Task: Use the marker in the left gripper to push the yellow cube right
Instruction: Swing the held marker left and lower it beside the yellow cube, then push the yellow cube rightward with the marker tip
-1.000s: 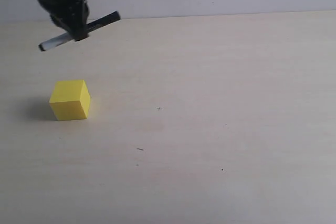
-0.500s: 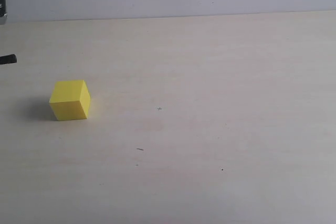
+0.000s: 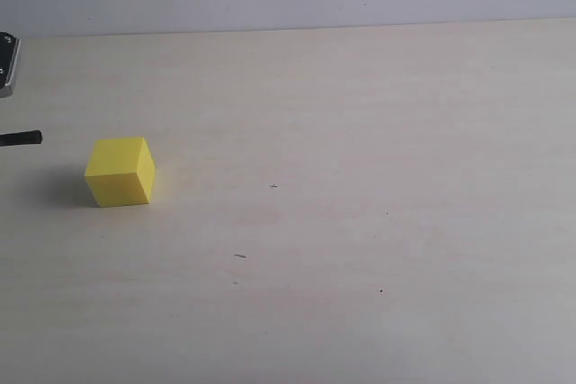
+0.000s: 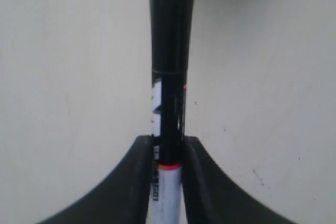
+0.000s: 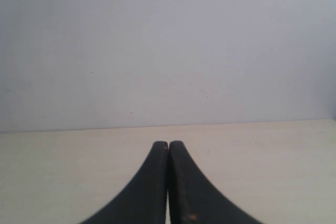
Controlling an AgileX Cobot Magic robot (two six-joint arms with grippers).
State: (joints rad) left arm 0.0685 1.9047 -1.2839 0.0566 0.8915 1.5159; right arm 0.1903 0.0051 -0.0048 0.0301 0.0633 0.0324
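My left gripper (image 4: 167,142) clamps the slim white black-capped marker (image 4: 170,51), cap leading. Bright yellow matte cube (image 3: 120,171) sits on pale table (image 3: 360,132), just right of the tip, apart. I should meet its left face centrally and low, pushing slowly.

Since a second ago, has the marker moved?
Yes. The marker went from above the yellow cube out left and down. Its black tip now sits left of the cube, level with its top, not touching.
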